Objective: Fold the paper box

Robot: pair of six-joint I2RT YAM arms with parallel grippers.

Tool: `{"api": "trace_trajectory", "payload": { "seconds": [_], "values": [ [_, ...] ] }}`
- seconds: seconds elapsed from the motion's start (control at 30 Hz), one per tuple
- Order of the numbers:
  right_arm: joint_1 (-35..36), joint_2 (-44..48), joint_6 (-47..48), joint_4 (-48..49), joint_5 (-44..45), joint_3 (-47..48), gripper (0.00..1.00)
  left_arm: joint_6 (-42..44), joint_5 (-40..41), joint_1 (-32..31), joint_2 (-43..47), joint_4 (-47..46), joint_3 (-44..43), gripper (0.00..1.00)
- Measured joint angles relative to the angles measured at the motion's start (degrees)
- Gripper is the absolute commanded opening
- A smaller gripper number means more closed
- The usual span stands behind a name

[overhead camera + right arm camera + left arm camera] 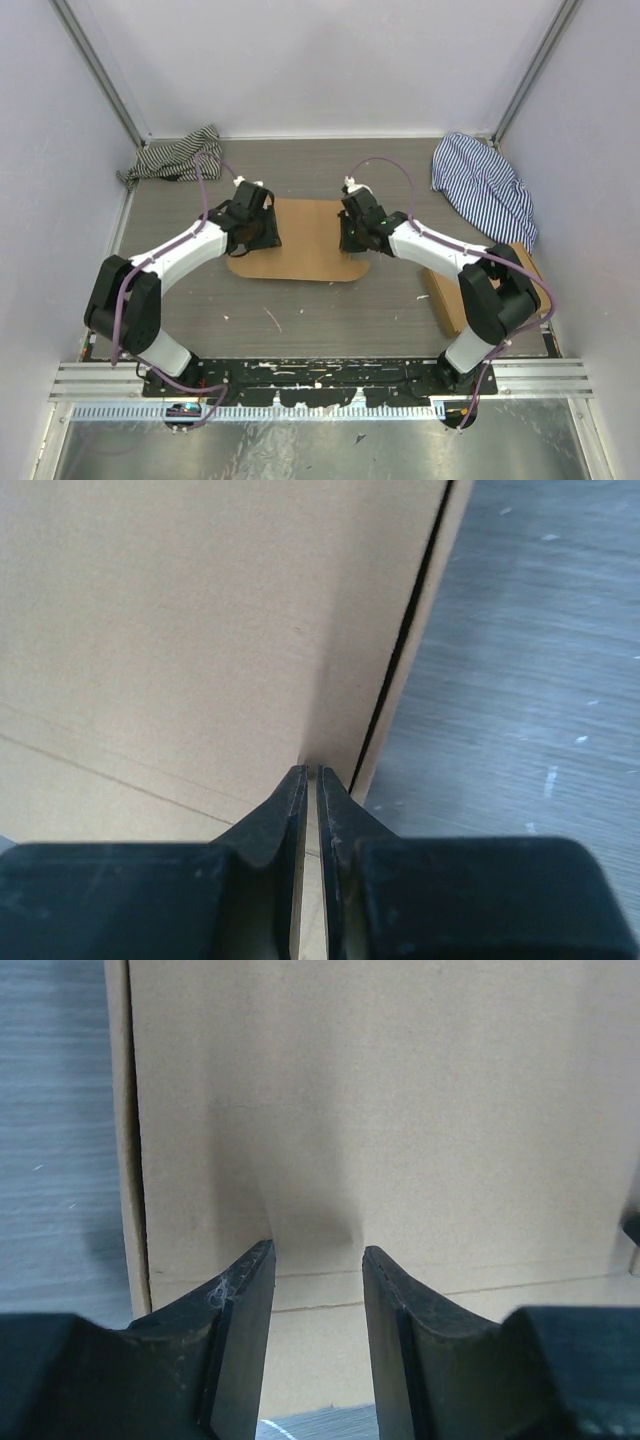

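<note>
Pressure should land evenly on the score lines (480,1282), left gripper (318,1250) half-spread at nine o'clock of the paper box (305,250), right gripper (311,770) narrowed nearly closed at three.

L gripper (318,1260) jaws apart over paper box (400,1110) (grey table (50,1160) left).

1. Top external: fixed above and behind the arm bases, looking down and forward over the whole table (300,320).
2. Left wrist: close, looking past the left gripper (318,1255) onto the paper box (400,1110).
3. Right wrist: equally close, past the right gripper (312,772), at its right edge.
4. Shared by all views — the paper box.
</note>
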State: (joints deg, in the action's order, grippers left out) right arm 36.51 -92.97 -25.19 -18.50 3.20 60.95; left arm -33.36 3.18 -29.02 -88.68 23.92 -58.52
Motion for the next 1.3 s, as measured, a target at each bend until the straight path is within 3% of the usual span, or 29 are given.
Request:
{"api": "trace_trajectory", "payload": {
  "seconds": [0.13,0.2,0.27,0.33,0.37,0.4,0.43,0.6,0.73,1.03,1.3],
  "values": [
    [-4.0,-0.1,1.9,-2.3,-0.1,1.6,0.19,0.3,-2.3,-0.3,-1.6,0.5,-4.0,0.57],
    [-5.5,-0.1,2.8,-3.8,0.0,3.3,0.27,0.7,-2.5,-0.4,-0.9,0.5,-5.2,0.62],
    [-6.4,0.0,3.6,-4.5,0.5,4.7,0.46,1.5,-2.2,-0.4,0.9,0.8,-5.2,0.68],
    [-6.6,0.9,4.2,-4.5,0.8,5.3,0.61,2.3,-0.9,-0.4,4.4,1.2,-4.3,0.83],
    [-6.6,1.9,4.3,-4.8,0.8,5.1,0.68,2.7,0.0,-0.4,6.9,1.2,-3.1,0.86],
    [-6.6,3.6,4.3,-4.7,0.7,4.4,0.88,3.0,1.1,-0.4,10.1,1.0,-1.3,0.89],
    [-6.6,5.4,4.3,-4.3,0.3,3.3,0.96,3.0,1.9,-0.4,13.1,1.0,0.6,0.93],
    [-6.5,18.5,2.6,-2.9,-4.7,-5.5,1.00,2.1,4.6,-0.2,29.9,-4.0,16.9,0.99],
    [-6.4,21.3,0.6,-0.2,-7.9,-10.8,1.00,1.9,5.5,-0.1,35.1,-6.7,25.9,0.99],
    [-4.1,19.3,-1.8,1.3,-8.7,-15.1,1.00,4.0,8.2,-0.1,29.8,-9.1,21.8,0.98],
    [4.4,13.4,-2.0,-3.1,0.1,-9.9,1.00,5.9,8.7,-0.1,21.1,-10.8,19.6,0.98]
  ]
}}
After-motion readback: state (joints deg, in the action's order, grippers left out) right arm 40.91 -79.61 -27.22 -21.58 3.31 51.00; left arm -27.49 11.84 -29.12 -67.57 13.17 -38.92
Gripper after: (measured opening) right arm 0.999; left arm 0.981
